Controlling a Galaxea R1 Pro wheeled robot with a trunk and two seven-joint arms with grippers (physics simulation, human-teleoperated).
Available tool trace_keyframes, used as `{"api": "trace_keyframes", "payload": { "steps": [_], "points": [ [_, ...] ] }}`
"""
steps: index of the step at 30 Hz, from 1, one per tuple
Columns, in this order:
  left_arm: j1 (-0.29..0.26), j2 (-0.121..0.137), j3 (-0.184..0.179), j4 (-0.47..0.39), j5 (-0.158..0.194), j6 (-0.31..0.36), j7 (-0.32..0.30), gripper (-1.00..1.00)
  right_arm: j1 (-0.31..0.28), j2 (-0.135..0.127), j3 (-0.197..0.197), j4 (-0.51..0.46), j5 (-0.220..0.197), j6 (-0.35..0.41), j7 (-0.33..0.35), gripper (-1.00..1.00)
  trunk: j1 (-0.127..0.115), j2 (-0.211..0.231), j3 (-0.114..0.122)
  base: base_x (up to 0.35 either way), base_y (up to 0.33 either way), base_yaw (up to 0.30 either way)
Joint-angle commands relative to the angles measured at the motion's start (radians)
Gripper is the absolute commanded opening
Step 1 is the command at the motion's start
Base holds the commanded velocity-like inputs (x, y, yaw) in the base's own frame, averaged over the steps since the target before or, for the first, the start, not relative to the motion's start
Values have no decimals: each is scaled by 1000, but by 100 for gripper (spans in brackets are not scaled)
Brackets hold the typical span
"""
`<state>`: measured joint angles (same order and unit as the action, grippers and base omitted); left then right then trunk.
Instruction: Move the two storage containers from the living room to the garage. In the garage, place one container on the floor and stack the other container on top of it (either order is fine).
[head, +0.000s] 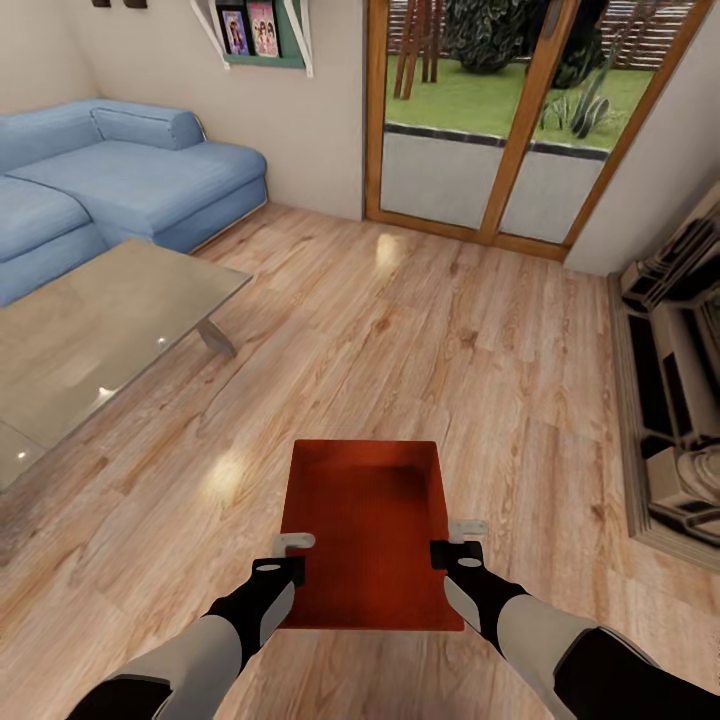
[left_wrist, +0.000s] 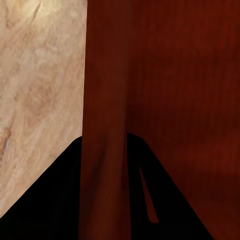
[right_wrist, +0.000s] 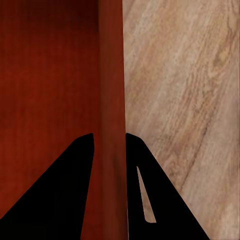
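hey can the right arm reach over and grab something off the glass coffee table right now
Probably not. The right gripper is clamped on the container's right wall, the left gripper on the other wall, so it isn't free. The glass table also sits well off to the robot's left, across the container.

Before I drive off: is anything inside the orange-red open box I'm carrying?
The orange-red thin-walled box looks empty; its bare floor and far wall show. The left hand and right hand pinch its side walls. The near inside corner is hidden.
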<state>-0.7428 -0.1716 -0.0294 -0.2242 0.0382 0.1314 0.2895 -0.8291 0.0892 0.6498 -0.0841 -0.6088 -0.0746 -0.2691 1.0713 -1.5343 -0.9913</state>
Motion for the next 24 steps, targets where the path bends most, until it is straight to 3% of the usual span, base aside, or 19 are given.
{"api": "trace_keyframes", "payload": {
  "steps": [1,24],
  "points": [
    [0,7,-1,-1,-7,8,13,-100,-1,-6,-1,1,-6,-8,-5,-100,-4,7,3,0,0,0],
    [0,7,-1,-1,-7,8,13,-100,-1,-6,-1,1,-6,-8,-5,-100,-92,168,75,0,0,0]
  ]
}}
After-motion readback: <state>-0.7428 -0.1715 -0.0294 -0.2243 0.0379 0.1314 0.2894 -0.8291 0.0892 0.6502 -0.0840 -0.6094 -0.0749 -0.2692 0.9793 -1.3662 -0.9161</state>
